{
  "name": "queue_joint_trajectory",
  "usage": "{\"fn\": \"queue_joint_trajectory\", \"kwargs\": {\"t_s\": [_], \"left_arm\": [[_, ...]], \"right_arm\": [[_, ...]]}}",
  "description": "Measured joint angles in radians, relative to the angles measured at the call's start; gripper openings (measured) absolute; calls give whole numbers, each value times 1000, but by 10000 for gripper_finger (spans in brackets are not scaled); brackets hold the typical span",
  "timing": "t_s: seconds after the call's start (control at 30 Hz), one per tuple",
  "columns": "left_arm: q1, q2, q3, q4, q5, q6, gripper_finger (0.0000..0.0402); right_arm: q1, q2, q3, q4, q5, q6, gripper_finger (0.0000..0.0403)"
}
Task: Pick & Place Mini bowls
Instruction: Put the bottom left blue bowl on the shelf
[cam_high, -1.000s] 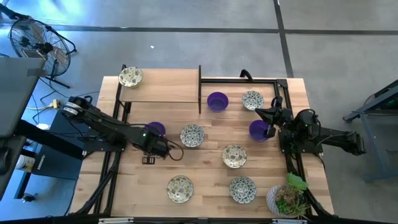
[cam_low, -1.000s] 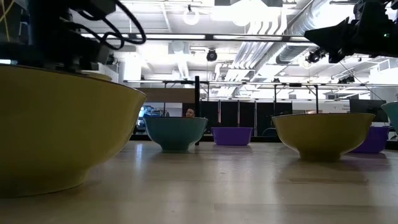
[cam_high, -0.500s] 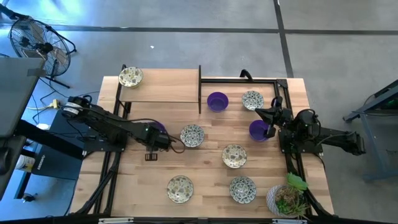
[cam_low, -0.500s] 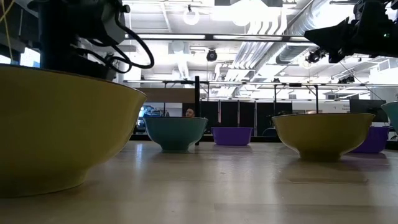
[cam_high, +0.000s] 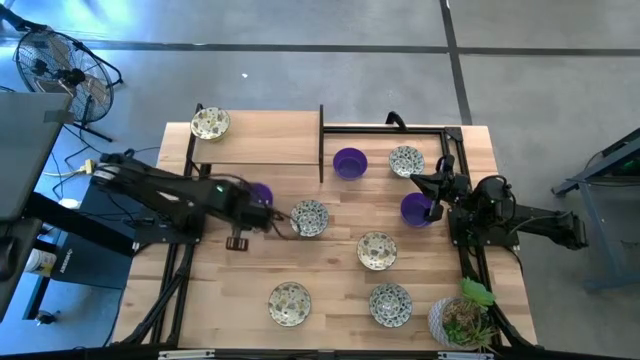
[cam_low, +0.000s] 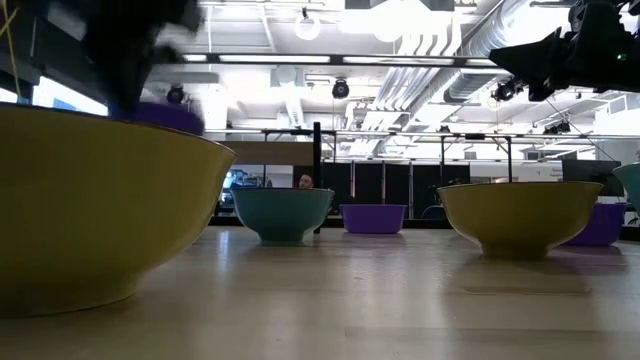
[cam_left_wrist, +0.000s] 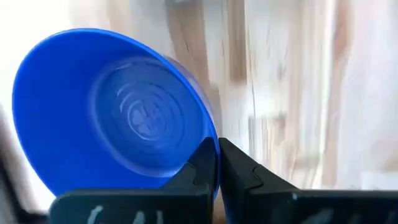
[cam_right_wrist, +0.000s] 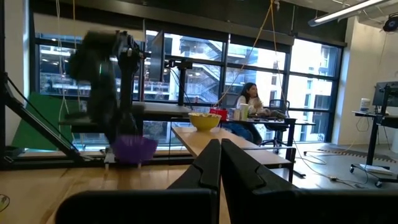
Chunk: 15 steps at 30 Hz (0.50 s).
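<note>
The left end effector (cam_high: 262, 203) pinches the rim of a small solid purple mini bowl (cam_high: 259, 193), fingers pressed onto its wall in the left wrist view, and that bowl appears lifted off the pale wooden tabletop (cam_high: 330, 290), just beside the floral-patterned cream bowl (cam_high: 309, 217) near the tabletop's middle. So one pick looks freshly made, with its placing still to come.

The right end effector (cam_high: 418, 180) hangs with fingers pressed together and empty, just beside another purple bowl (cam_high: 416, 209). The other bowls lie scattered around the floral middle bowl, so most of the task seems left.

A potted green plant in a white pot (cam_high: 459, 320) sits well away at a tabletop corner. Beyond, grey floor, a standing fan (cam_high: 45, 60), and a seated person (cam_right_wrist: 249, 99) by tall windows.
</note>
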Motion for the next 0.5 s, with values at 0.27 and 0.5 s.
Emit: {"fn": "queue_joint_trajectory", "kwargs": {"t_s": [0.27,0.5], "left_arm": [[204,-15,292,-92,-86,252,2],[546,5,300,-54,-4,506,1]], "right_arm": [[0,5,0,5,0,7,0],[0,5,0,8,-3,10,0]]}}
